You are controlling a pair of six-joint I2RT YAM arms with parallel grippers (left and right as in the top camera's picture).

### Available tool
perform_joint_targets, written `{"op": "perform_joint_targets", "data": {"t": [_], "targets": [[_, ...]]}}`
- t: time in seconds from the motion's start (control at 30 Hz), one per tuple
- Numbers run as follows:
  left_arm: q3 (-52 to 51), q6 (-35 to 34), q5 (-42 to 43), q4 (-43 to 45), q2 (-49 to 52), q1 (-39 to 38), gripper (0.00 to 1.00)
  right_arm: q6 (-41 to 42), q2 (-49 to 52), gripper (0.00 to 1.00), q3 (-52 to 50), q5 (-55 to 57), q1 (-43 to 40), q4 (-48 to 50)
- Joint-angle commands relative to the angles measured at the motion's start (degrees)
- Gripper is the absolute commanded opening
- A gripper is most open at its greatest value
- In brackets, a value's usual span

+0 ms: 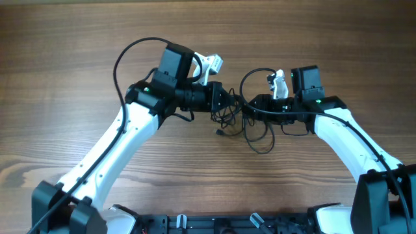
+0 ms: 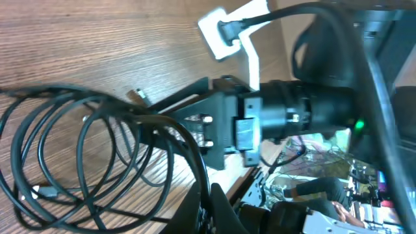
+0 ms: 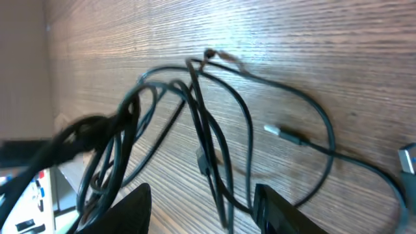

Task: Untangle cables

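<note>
A tangle of thin black cables [image 1: 242,121] hangs from my left gripper over the wooden table between my two arms. My left gripper [image 1: 229,103] reaches in from the left and is shut on a black cable strand [image 2: 195,162]; its closed fingers [image 2: 211,211] pinch the strand at the bottom of the left wrist view, with several loops [image 2: 84,162] spread to their left. My right gripper [image 1: 255,108] is open; its fingers [image 3: 208,211] stand wide apart over the cable loops [image 3: 208,143], a few strands passing between them. A loose plug end [image 3: 283,134] lies on the wood.
A white camera mount [image 1: 211,64] sits on the left wrist and another [image 1: 278,82] on the right. The right arm's black wrist [image 2: 286,117] fills the middle of the left wrist view. Bare wood surrounds the tangle; the table's front edge [image 1: 214,218] holds the arm bases.
</note>
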Motion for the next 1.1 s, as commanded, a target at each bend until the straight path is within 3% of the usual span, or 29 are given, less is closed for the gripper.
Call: {"op": "perform_joint_targets", "data": {"t": [0.0,0.13,0.3,0.43,0.47,0.73,1.0,1.07], "targets": [[0.0,0.7,2.8,0.2,-1.0,-0.1,0.04,-0.9,0.9,0.53,0.8,-1.2,3.1,2.0],[0.0,0.7,4.1,0.3,-1.0,-0.1,0.04,-0.7,0.9,0.53,0.8,1.0,6.3,4.2],[0.0,2.3,4.0,-0.7,-1.8,1.7,0.04,0.2,0.9,0.48,0.8,12.8,8.7,3.5],[0.0,3.6,3.6,-3.7,-2.9,5.4,0.04,4.8,0.9,0.07,0.8,20.9,8.7,1.2],[0.0,4.1,3.6,-4.8,-3.0,6.9,0.04,5.8,0.9,0.04,0.8,22.8,8.7,0.5],[0.0,10.8,-2.0,-11.6,-3.0,18.8,0.04,11.6,0.9,0.04,0.8,34.3,8.7,-5.5],[0.0,10.8,-2.6,-10.8,-3.0,35.8,0.04,11.1,0.9,0.06,0.8,34.4,8.7,-6.2],[0.0,10.8,-2.6,-10.9,-3.0,39.0,0.34,11.1,0.9,0.06,0.8,34.0,8.7,-6.2]]}}
